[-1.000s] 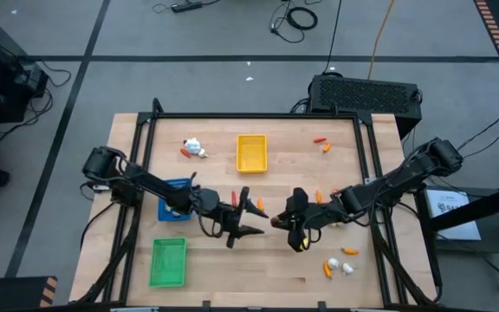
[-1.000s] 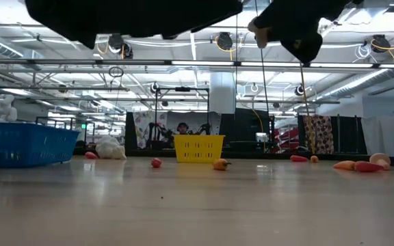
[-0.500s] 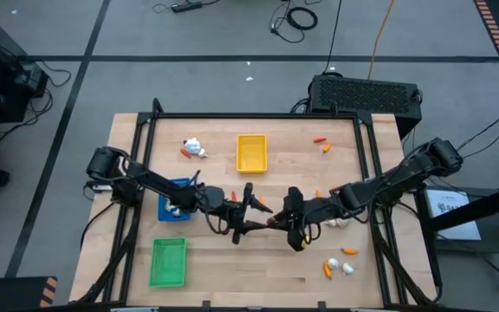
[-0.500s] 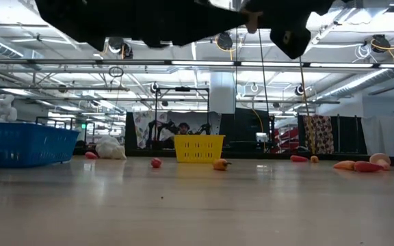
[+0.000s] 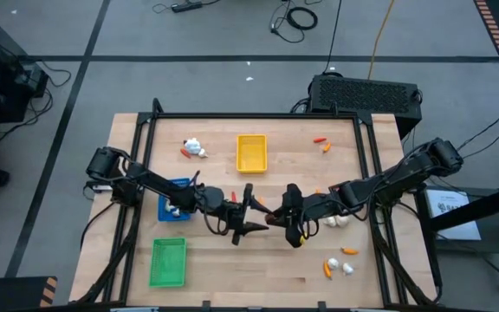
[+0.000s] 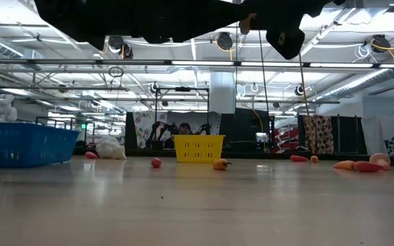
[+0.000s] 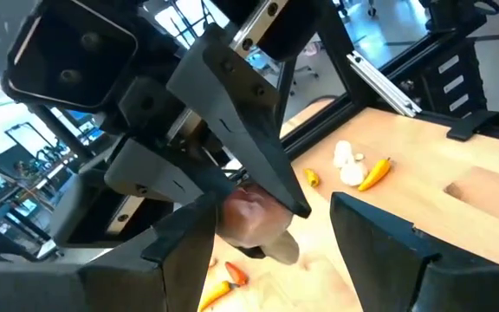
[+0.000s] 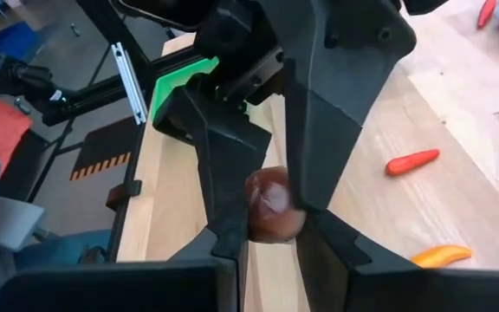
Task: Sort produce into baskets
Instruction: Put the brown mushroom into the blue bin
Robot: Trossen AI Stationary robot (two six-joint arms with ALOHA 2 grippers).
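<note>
Above the middle of the table my right gripper (image 5: 277, 218) is shut on a small round brown produce piece (image 8: 271, 206), also seen in the low view (image 6: 247, 24). My left gripper (image 5: 254, 215) faces it, level and open. Its fingers (image 7: 184, 247) stand on either side of the piece; I cannot tell whether one touches it. The yellow basket (image 5: 251, 153) stands at the far middle, the blue basket (image 5: 173, 204) at the left under my left arm, and the green basket (image 5: 168, 262) near the front left. My right gripper pinches the brown piece (image 7: 251, 217) between its two fingers, at their free ends. The fingers come from the table's right, slanting a little downward. The piece is lifted well clear of the table, its pale underside facing down.
Loose produce lies about. A white bulb with a red piece (image 5: 194, 148) is at the far left, and orange-red pieces (image 5: 322, 143) at the far right. White and orange pieces (image 5: 340, 260) are at the near right, and an orange piece (image 5: 260, 204) lies under the grippers. The near middle is bare wood.
My right gripper has edged toward the table's left with the brown piece, closing the gap to my left gripper. The piece now sits between the left fingers, a little higher than before.
</note>
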